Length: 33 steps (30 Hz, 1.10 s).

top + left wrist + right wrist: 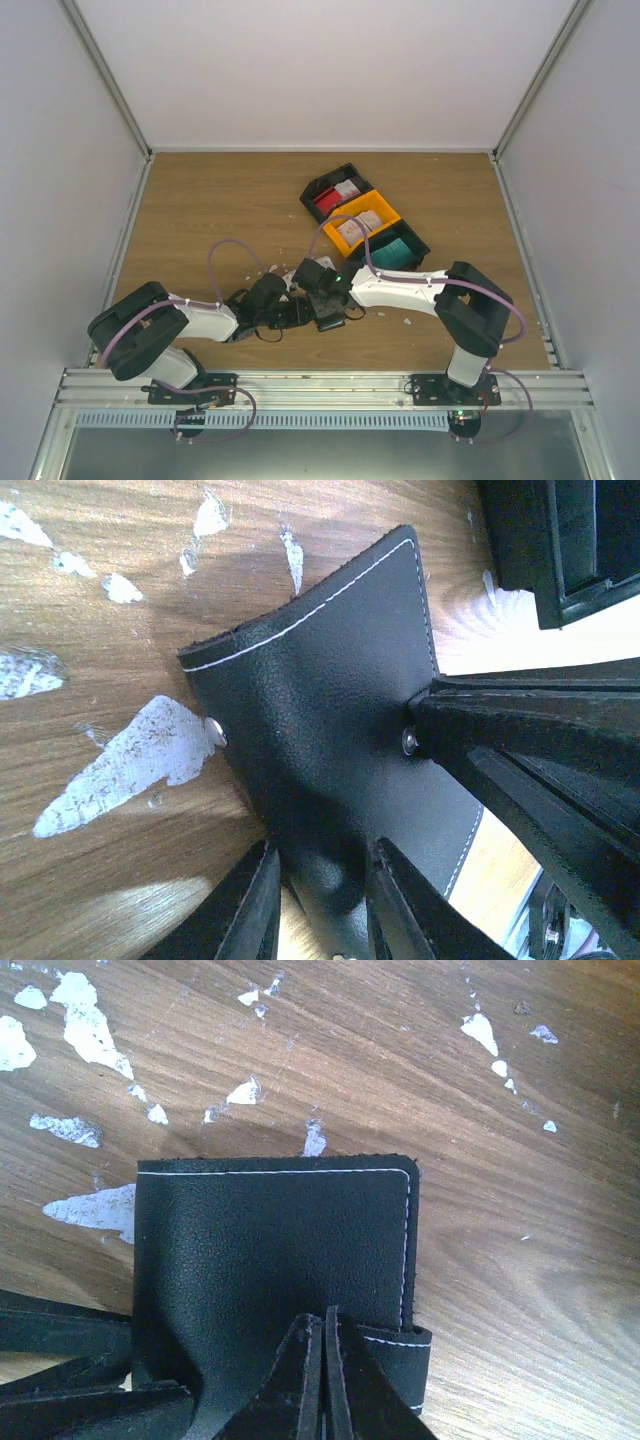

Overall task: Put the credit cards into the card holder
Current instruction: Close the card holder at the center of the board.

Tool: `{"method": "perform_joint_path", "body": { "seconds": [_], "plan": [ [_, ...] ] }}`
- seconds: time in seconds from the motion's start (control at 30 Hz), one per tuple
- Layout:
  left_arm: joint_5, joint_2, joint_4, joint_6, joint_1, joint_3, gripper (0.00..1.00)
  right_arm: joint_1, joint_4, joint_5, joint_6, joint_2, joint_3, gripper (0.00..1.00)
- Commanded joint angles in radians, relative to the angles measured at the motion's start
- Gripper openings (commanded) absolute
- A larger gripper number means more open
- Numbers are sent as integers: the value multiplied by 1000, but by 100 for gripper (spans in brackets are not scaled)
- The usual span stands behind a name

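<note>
The card holder [270,1260] is grainy black with a white-stitched edge. The left gripper [325,865] is partly open at it. The right gripper [322,1325] is clenched, tips on its cover.

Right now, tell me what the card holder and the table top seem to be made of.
The card holder looks like black leather or an imitation of it: matte pebbled grain and white stitching along the edges. Which of the two it is cannot be told. The table top looks like wood-patterned board, perhaps laminate or veneer: streaked brown grain, a soft sheen, and pale patches where the surface seems chipped.
</note>
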Motion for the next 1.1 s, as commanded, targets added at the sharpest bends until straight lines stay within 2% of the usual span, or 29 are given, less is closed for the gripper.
{"method": "perform_joint_path", "body": {
  "seconds": [0.0,0.27,0.57,1.07],
  "plan": [
    [-29,54,-144,-6,-7,-45,26,40,44,-126,9,68,-60,0],
    [-36,44,-146,-19,-7,-56,23,49,46,-150,29,110,-72,1],
    [-41,37,-163,-11,-1,-48,22,48,121,-229,69,80,-169,1],
    [-38,57,-169,-8,4,-38,24,8,310,-297,97,-108,-356,1]
  ]
}}
